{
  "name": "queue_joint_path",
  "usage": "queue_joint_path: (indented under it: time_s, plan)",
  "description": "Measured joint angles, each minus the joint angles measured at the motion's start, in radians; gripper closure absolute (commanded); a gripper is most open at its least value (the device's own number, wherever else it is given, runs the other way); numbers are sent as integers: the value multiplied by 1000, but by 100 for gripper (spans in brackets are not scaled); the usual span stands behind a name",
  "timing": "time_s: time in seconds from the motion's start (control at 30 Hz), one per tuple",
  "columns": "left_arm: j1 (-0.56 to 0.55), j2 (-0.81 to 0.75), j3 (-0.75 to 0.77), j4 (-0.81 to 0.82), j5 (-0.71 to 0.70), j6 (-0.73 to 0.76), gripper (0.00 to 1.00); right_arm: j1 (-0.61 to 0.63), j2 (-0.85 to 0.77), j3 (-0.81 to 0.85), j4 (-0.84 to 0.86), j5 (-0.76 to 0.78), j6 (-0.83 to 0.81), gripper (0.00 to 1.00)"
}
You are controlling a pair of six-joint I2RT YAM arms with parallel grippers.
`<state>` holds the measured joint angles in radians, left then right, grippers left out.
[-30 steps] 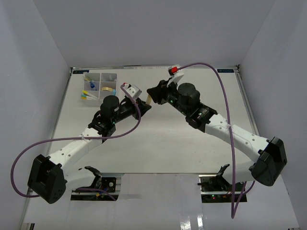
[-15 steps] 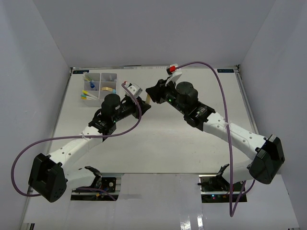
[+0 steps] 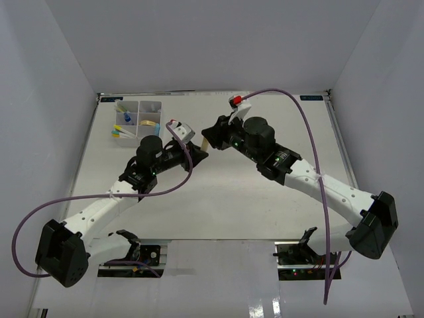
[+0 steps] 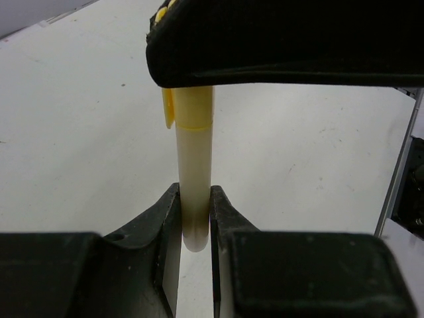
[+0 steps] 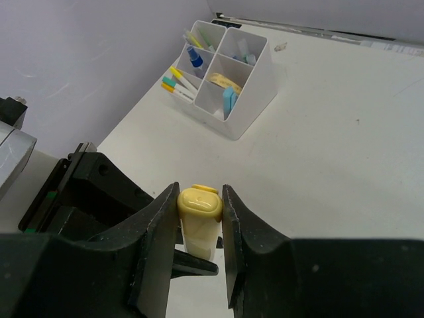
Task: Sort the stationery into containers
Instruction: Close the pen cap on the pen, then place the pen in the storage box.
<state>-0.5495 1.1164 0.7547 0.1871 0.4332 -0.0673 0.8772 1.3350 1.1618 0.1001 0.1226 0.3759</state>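
Marker (image 4: 196, 152), light, stiff, slick: gripping bare end in left tool (image 4: 195, 202), capped end in right tool (image 5: 199, 197), right of tray (image 5: 248, 99).

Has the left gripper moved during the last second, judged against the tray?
Yes, slightly: the left gripper, shut on the pen, has drawn back in the top view, away from the tray.

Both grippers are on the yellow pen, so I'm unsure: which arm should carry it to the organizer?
Probably left. The left gripper clamps the yellow pen by its barrel, and the organizer tray sits on that arm's side; the right gripper pinches only the cap end.
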Motion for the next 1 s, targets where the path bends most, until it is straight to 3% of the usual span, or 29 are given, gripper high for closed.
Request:
queue_joint_path:
  time_s: [0.23,0.63,0.87,1.0]
  plan:
    - [2,-69,-97,34,31,13,100,28,-24,-36,-34,-16,19,60]
    - [16,-107,-143,291,16,-11,100,55,0,-110,-288,-46,33,47]
    - [10,-107,-143,311,10,-12,100,55,-15,-109,-299,-3,15,24]
    - [10,-106,-143,310,3,-12,100,54,-66,-111,-312,25,-19,18]
